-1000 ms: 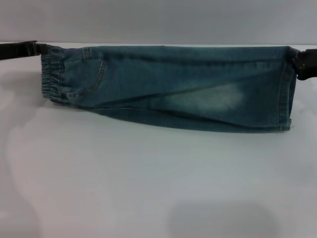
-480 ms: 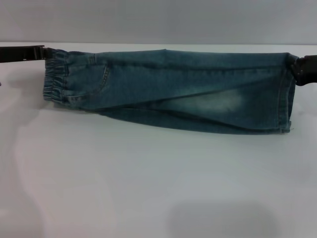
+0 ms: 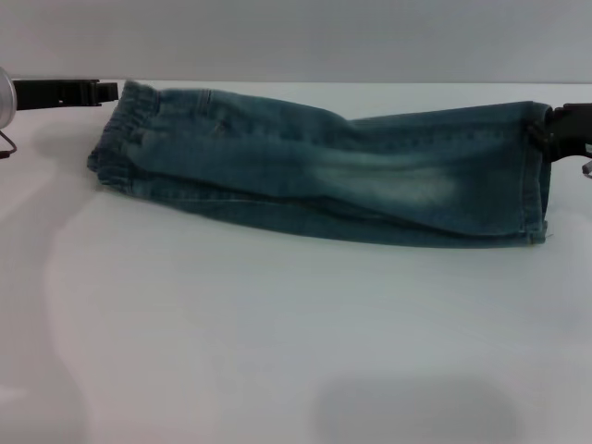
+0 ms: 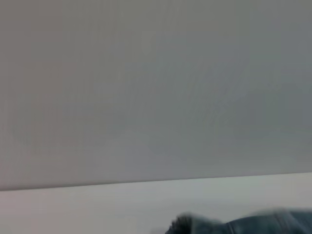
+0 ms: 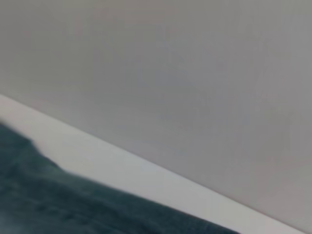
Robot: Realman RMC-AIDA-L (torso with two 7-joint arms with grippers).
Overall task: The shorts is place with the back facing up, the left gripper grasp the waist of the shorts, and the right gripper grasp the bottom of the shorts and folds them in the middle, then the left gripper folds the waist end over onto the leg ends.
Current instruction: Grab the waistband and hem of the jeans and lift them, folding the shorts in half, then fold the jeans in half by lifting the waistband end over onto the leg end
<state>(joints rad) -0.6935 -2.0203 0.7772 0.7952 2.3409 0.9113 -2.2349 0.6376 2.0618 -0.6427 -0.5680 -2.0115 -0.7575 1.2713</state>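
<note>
Left claw [image 3: 109, 91] beside waist [image 3: 120, 148], grip unclear; right claw [image 3: 546, 134] pinching hem [image 3: 535, 185]; shorts [image 3: 324, 171] lie crosswise.

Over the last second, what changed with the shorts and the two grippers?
The left gripper has let go of the waist and moved rightward; the waist end has slumped onto the table and shifted rightward. The right gripper stays at the leg hems, and the shorts remain folded lengthwise.
</note>
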